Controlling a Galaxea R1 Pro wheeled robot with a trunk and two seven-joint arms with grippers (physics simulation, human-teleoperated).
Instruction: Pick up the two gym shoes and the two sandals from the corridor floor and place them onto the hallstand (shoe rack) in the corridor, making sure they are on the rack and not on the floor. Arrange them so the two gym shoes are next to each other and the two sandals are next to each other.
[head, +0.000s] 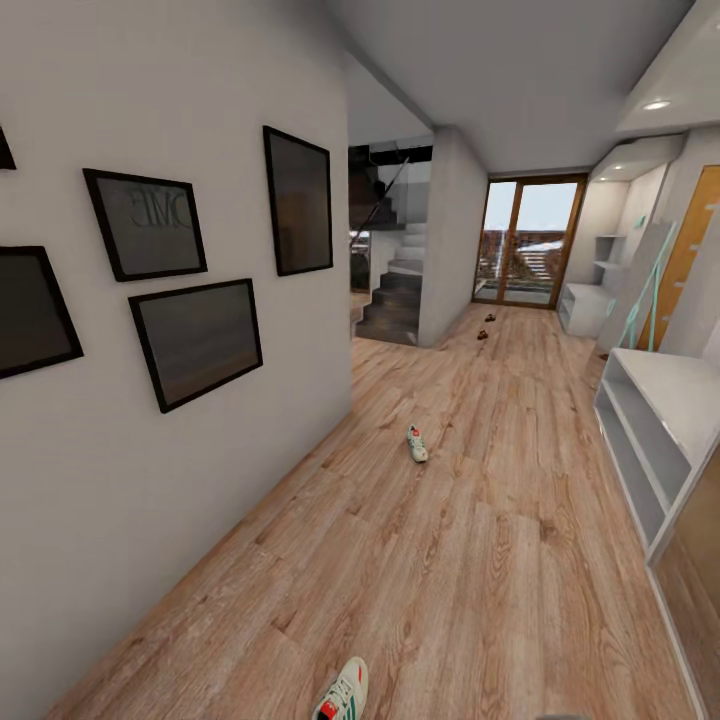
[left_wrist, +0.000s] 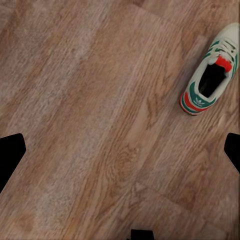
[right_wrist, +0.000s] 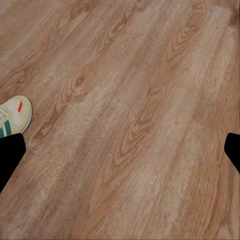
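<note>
Corridor, contents as found.

Corridor floor (head: 480, 540): light brown wood plank, running from the foreground to a glazed door (head: 528, 240) at the far end.

Near gym shoe (head: 343, 692): cream-white, green stripes, red-orange patches, lying on the floor at the very front. From the left wrist camera it (left_wrist: 211, 70) sits off to one side, opening upward, nothing touching it. From the right wrist camera only its tip (right_wrist: 14, 116) shows at the frame edge.

Far gym shoe (head: 417, 443): alone on the floor mid-corridor, well apart from the first.

Two sandals (head: 485, 327): small brown shapes on the floor near the glazed door, close together; detail too small to tell.

Low white unit (head: 640, 420): two open tiers, against the right wall, shelves bare. A second white unit (head: 582, 305) with wall shelves above stands farther down that side.

Left wall: dark picture frames (head: 195, 340). Staircase (head: 392, 295) beyond.

Left pincer: dark finger tips (left_wrist: 11, 155) at opposite frame edges, spread wide, holding nothing. Right pincer: tips (right_wrist: 11, 156) likewise spread apart over bare floor, holding nothing.
</note>
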